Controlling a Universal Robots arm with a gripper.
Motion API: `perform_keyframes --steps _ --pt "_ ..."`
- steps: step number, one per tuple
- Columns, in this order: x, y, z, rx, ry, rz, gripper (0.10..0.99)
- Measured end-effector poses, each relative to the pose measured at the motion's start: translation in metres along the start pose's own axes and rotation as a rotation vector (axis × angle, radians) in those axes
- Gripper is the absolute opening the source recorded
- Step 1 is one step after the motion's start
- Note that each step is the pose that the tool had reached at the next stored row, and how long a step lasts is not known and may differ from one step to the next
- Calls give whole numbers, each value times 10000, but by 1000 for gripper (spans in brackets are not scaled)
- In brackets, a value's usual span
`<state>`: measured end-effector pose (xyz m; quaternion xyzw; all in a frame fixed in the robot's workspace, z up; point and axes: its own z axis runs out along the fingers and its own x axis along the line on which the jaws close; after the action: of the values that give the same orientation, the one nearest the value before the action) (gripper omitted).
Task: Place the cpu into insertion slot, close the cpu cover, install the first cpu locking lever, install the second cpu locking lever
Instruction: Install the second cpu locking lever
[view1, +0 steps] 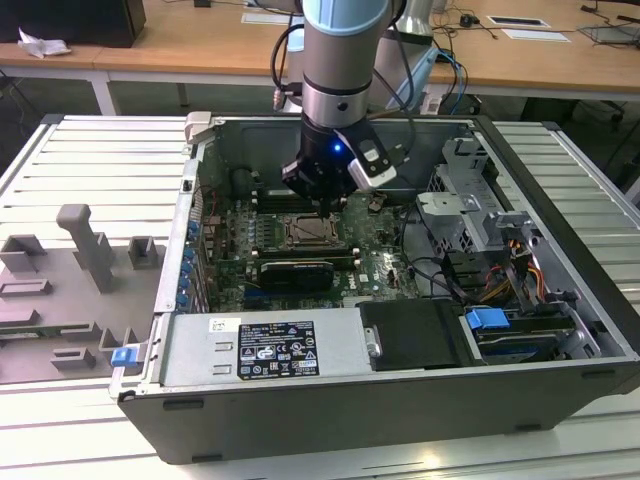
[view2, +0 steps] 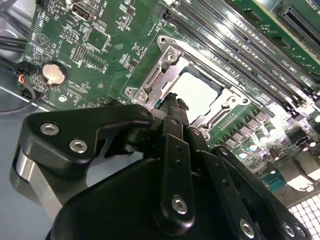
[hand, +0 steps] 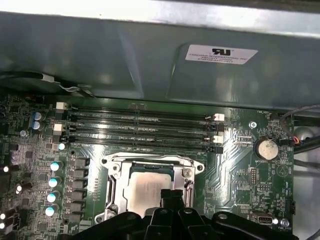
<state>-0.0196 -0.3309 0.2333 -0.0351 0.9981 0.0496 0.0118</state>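
Observation:
The cpu (hand: 145, 187) lies flat in the insertion slot (hand: 111, 162), pale silver top up, amid the green motherboard. The cpu cover (hand: 189, 175), a silvery frame, lies down around the chip, which shows through its window. In the second wrist view the cpu (view2: 197, 90) and the cpu cover (view2: 170, 55) look the same. My gripper (view2: 172, 101) is shut with nothing between its black fingers, its tip just at the socket's near rim. In the exterior view the gripper (view1: 322, 200) hangs right over the cpu (view1: 308, 232) inside the open computer case.
Long black memory slots (hand: 140, 125) run beside the socket, with the case wall (hand: 150, 55) behind them. A coin battery (hand: 265, 148) sits on the board. The power supply box (view1: 270, 348) and drive cage (view1: 470, 200) flank the board. Grey fixtures (view1: 85, 250) stand at the exterior view's left.

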Motion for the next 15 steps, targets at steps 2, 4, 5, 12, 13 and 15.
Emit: perform_keyframes --steps 2,4,5,12,13,15 --pt "-2 -8 -46 -4 -2 -4 106" --pt "17 -101 -57 -1 -1 -3 106" --pt "23 -130 -58 -2 -1 -1 106" --pt "33 -200 -62 -1 -1 -1 106" --pt "33 -201 -62 -1 -1 -2 106" --pt "33 -205 -62 -2 -1 -2 106"
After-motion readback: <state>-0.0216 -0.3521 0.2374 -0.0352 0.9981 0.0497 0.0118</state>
